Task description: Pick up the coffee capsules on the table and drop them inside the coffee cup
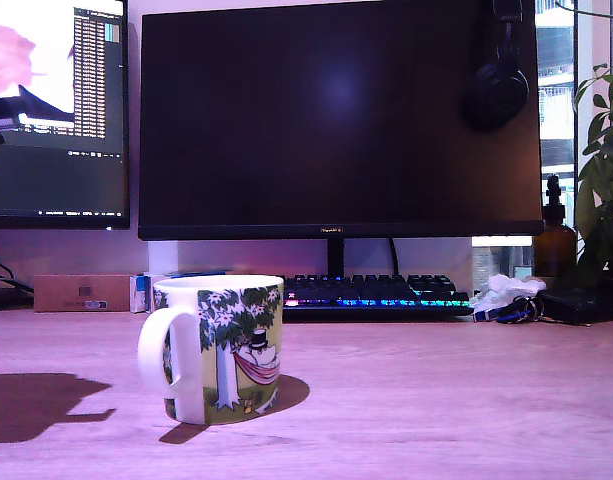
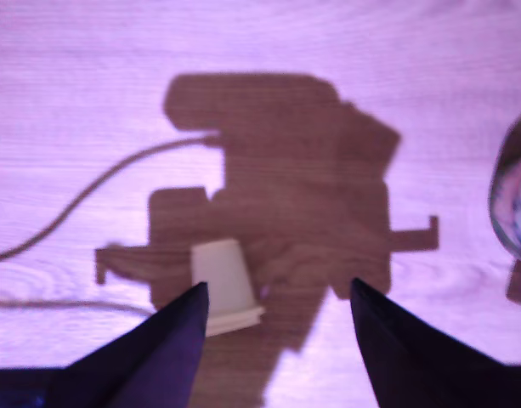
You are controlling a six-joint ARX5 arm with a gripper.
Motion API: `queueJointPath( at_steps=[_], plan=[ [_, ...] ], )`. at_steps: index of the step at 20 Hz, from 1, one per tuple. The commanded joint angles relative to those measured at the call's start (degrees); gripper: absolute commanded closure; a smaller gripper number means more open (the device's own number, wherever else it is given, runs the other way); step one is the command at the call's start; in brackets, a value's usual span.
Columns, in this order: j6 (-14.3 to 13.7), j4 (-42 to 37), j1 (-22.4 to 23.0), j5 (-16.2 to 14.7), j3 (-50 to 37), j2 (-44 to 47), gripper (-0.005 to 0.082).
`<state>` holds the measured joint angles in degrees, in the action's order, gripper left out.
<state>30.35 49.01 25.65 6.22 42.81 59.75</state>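
Pale, tapered capsule (image 2: 224,285) with a flanged rim lies on its side between wide-spread fingers (image 2: 179,327).

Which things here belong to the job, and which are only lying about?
For the job:
- coffee cup
- pale capsule
- gripper, open

Lying about:
- keyboard
- monitor
- headphones
- brown bottle
- plant

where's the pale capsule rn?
Only the wrist view shows the pale capsule: it lies on its side on the table, in the arm's shadow, below the open gripper.
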Motion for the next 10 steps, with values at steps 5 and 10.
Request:
queueJointPath(
  at_steps=[5, 10],
  plan=[
    [0.7, -1.1, -2.0, 0.9, -2.0, 0.2, 0.0286],
    [1.2, -4.3, -5.4, -1.1, -6.0, 0.3, 0.0286]
  ],
)
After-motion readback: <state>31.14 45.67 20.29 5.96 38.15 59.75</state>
